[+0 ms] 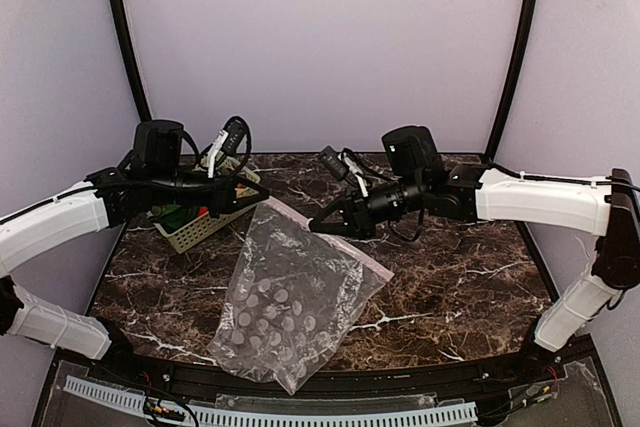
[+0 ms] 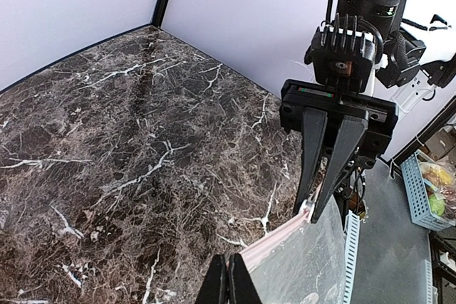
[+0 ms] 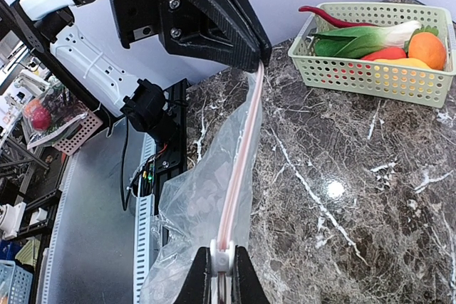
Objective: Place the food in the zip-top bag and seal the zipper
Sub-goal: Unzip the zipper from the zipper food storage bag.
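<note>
Shut tight on the zipper [image 3: 239, 169] with the right pincer [image 3: 222, 275], fingers together on the pink strip, part way along it. Shut on the same strip also with the left pincer [image 3: 258, 53], at the corner nearest the basket [image 3: 370, 80]. Between the two, pulled nearly straight and lifted off the table [image 1: 450, 267]. Probably held so to keep the mouth edge up and firm, as floppy plastic otherwise gives nothing to work against. Not possible to tell if pressed sealed or open there; seen from the right wrist only as one thin line.

Below the strip, with the bag [image 1: 290, 297] hanging and then draped flat in the middle of the table, between the arms. Long axis from the zipper edge toward the near edge of the table, with bottom toward the arm bases and mouth toward the far side. In the top view, zipper line slanting from far left down to the right.

No food [image 3: 370, 37] in the bag yet; all lying in the basket at far left, near the left pincer. Judged an early step, with opening of the mouth needed first.
</note>
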Action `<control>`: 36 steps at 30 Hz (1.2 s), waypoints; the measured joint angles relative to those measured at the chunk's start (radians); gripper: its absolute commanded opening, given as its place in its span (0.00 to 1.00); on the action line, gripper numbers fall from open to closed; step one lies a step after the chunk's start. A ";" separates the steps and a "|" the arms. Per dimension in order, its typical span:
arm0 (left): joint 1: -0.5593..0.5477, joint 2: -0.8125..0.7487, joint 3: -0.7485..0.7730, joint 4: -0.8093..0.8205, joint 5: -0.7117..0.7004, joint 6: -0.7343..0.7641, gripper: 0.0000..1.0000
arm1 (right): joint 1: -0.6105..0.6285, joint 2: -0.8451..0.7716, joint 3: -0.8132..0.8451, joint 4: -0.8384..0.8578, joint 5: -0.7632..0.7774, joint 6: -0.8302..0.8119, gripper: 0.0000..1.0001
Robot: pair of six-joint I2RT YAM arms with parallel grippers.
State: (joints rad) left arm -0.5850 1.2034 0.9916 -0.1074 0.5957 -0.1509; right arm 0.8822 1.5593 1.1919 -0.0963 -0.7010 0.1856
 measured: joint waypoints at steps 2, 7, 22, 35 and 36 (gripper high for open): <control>0.001 -0.004 0.000 0.000 -0.005 0.000 0.01 | 0.000 0.000 0.000 0.002 0.000 0.000 0.00; 0.011 -0.012 0.000 -0.006 -0.014 0.000 0.01 | 0.000 0.000 -0.002 0.005 0.003 0.000 0.00; 0.033 -0.030 -0.007 -0.014 -0.044 0.000 0.01 | -0.002 -0.011 -0.019 0.017 0.014 0.003 0.00; 0.051 -0.043 -0.010 -0.014 -0.059 -0.004 0.01 | -0.002 -0.034 -0.048 0.023 0.026 0.011 0.00; 0.051 -0.043 -0.010 -0.014 -0.059 -0.004 0.01 | -0.002 -0.034 -0.050 0.023 0.026 0.011 0.00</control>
State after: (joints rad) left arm -0.5335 1.1606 0.9821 -0.1219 0.5369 -0.1547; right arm 0.8803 1.5257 1.1416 -0.0738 -0.6750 0.1967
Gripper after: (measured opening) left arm 0.008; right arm 0.055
